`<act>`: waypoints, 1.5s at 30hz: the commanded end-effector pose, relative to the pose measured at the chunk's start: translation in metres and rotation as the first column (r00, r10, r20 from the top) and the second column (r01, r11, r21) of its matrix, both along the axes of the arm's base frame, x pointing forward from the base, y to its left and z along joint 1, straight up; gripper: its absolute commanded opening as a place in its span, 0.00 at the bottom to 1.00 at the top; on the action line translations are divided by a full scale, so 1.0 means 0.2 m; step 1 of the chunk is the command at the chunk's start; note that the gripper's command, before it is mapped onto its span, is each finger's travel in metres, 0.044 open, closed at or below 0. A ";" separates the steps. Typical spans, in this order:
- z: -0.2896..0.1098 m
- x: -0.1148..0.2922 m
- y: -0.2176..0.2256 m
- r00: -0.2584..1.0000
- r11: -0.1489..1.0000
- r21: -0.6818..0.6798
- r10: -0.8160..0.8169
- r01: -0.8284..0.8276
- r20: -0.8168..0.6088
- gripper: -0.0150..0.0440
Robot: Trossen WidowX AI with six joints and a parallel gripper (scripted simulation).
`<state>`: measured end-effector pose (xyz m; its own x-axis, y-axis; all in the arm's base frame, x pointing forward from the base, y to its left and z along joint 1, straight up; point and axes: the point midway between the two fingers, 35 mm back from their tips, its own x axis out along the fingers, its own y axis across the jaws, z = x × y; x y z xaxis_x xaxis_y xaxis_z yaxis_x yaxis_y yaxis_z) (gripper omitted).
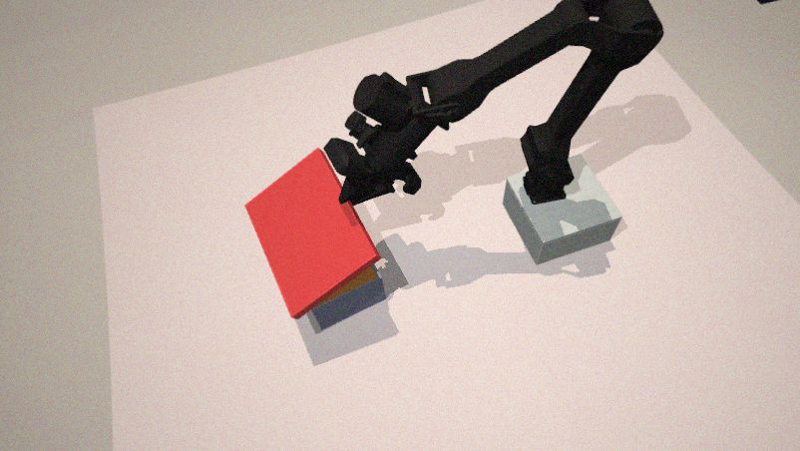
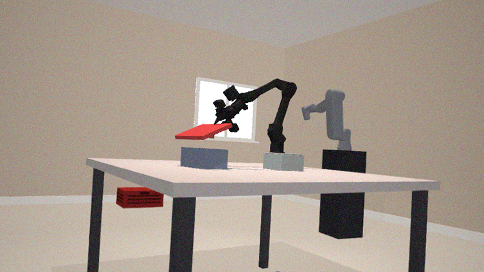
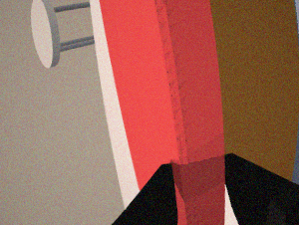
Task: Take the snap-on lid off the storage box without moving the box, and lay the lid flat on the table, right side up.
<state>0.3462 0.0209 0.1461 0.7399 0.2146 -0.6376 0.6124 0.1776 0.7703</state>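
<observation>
Table is carrying the blue-grey storage box, standing open. Red lid is hanging clear above it, near level, long axis running across in front of the arm. Gripper is clamping the lid's near long edge.

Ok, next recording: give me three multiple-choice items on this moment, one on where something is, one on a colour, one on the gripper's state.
1. Where is the flat red snap-on lid?
A. held in the air above the blue-grey storage box
B. snapped onto the box
C. flat on the table

2. What colour is the inside of the box?
A. green
B. brownish orange
C. white

3. The black parallel-jaw gripper is
A. open beside the lid
B. shut on nothing
C. shut on the lid's edge

Answers: 1 A, the exterior view shows a gap between lid and box. 2 B, the top view shows it under the lid's lifted edge. 3 C, the fingers pinch the lid's edge in the wrist view.
</observation>
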 end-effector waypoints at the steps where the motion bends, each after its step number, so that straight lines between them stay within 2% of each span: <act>1: 0.05 0.01 0.00 1.000 1.000 -0.001 -0.005 0.005 0.012 0.25; 26: 0.19 0.00 0.00 1.000 1.000 -0.001 -0.005 0.005 0.012 0.25; 45: 0.16 -0.07 0.19 1.000 1.000 0.002 -0.005 0.005 0.011 0.25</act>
